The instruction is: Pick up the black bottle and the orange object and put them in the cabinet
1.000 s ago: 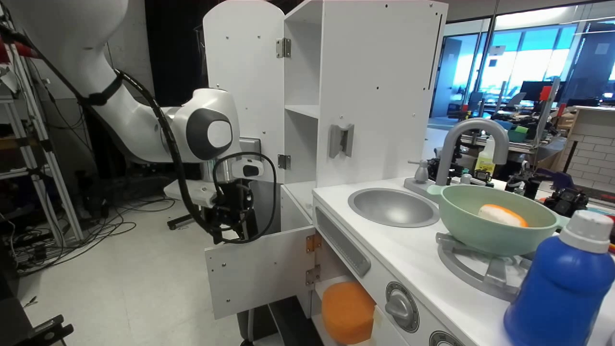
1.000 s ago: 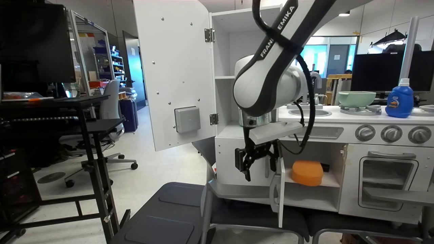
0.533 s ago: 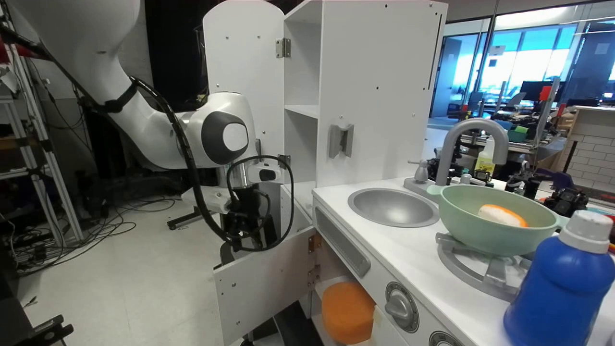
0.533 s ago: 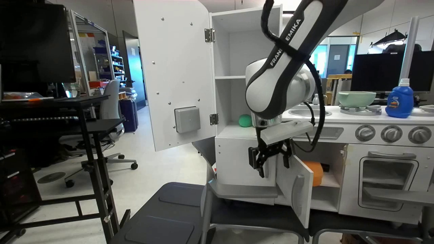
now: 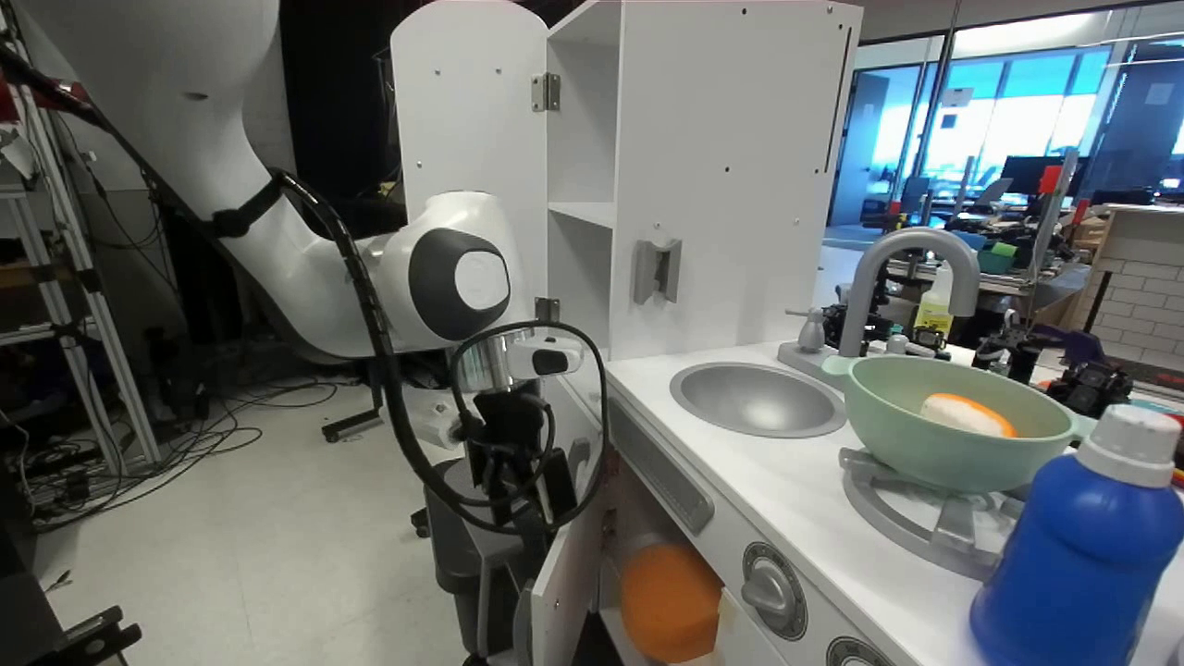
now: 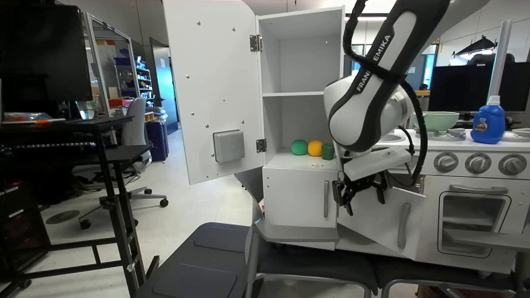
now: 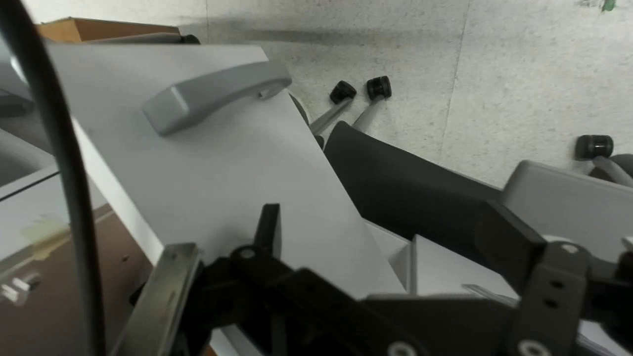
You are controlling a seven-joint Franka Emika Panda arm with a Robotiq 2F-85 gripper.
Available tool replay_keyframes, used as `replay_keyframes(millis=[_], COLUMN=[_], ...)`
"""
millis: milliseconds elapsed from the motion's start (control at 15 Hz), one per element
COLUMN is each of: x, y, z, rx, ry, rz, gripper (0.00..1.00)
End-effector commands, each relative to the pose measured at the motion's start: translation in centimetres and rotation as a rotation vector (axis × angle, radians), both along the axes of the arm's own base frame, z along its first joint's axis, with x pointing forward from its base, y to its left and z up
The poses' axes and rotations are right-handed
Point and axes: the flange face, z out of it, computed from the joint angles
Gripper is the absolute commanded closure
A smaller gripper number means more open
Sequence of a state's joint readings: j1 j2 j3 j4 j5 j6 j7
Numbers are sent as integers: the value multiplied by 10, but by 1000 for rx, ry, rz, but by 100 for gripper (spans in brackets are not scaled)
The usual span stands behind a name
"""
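The white toy kitchen (image 6: 294, 198) is the largest unit here. The robot arm (image 6: 352, 116) reaches down in front of it. The upper cupboard (image 6: 306, 54) stands with its arched door (image 6: 211, 82) wide open. Beneath the worktop (image 5: 768, 481) is the cabinet (image 5: 638, 516); its plain white cabinet door (image 6: 381, 225) stands partly open. A pale green bowl (image 5: 962, 458) rests on a burner (image 5: 893, 532) on the worktop, and a blue bottle (image 5: 1078, 560) with a white cap (image 5: 1130, 444) stands upright near it. The gripper (image 6: 365, 203) is positioned in front of the outer face of the cabinet door. Its jaws are spread wide apart and nothing is held between them; contact with the cabinet door I cannot confirm from where I stand. The orange object (image 5: 671, 606) sits inside the cabinet, behind the cabinet door. The position of the black bottle I cannot tell. A green ball (image 6: 299, 147), a yellow-orange ball (image 6: 315, 148) and a dark green lump (image 6: 328, 152) sit in a row in the upper cupboard.
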State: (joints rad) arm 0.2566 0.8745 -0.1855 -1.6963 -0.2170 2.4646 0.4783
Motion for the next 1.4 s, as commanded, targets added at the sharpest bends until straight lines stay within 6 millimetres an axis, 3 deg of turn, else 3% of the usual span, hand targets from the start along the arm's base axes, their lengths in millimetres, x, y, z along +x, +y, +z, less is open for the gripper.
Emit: replay_keyframes(millis=[0,333,533,867,1333], x=[-26,-65,-72,-63,-48], y=[-14,-23,-25,-51,-95], z=[7,-4,-11,-9,-25], rx=[-62,-146,-174,-226,-277], ry=[-44,-99,-171,-321,-447], rz=[-42,-82,-97,-178,-275], gripper=[0,0,0,0,0])
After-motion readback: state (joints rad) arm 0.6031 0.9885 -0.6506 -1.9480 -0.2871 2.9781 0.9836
